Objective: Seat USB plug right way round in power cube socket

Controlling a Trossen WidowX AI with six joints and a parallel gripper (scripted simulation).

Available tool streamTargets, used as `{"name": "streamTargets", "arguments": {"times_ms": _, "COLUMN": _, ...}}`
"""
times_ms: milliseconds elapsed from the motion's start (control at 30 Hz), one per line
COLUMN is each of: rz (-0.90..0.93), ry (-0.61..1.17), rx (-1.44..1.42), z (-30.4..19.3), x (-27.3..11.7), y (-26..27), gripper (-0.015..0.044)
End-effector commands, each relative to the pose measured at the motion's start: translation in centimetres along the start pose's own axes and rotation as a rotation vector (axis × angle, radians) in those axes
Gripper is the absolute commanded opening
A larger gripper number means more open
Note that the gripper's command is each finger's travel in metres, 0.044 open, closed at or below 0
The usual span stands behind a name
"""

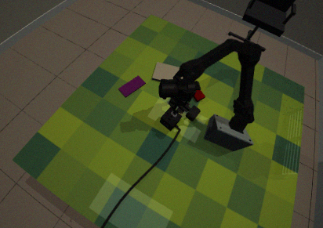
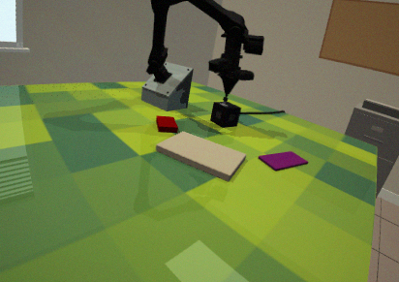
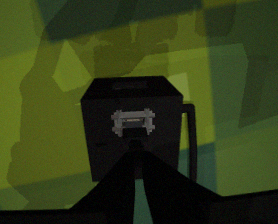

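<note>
A black robot arm reaches down over a green checked tabletop (image 2: 97,166). Its claw (image 2: 226,92) points straight down, closed on the plug (image 3: 135,142) directly above the black cube (image 2: 226,113). In the wrist view the fingers converge just in front of a grey socket (image 3: 133,121) on the cube's top. A black cable (image 1: 153,167) trails from the cube. A red block (image 2: 167,123), beige slab (image 2: 201,154) and purple card (image 2: 283,160) lie nearby.
</note>
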State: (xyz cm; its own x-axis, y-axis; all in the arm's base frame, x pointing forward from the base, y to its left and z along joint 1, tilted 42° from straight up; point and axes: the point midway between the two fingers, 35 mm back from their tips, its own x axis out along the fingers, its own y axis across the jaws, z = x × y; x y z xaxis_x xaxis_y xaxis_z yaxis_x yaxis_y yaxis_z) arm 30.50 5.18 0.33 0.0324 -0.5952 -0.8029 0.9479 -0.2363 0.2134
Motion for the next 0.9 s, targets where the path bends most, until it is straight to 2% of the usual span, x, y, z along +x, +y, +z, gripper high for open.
{"name": "streamTargets", "arguments": {"times_ms": 0, "rz": -0.001, "ry": 0.005, "rx": -0.003, "z": -0.05, "x": 0.01, "y": -0.02, "gripper": 0.0}}
{"name": "streamTargets", "arguments": {"times_ms": 867, "rz": -0.001, "ry": 0.004, "rx": -0.003, "z": -0.02, "x": 0.32, "y": -0.01, "gripper": 0.0}}
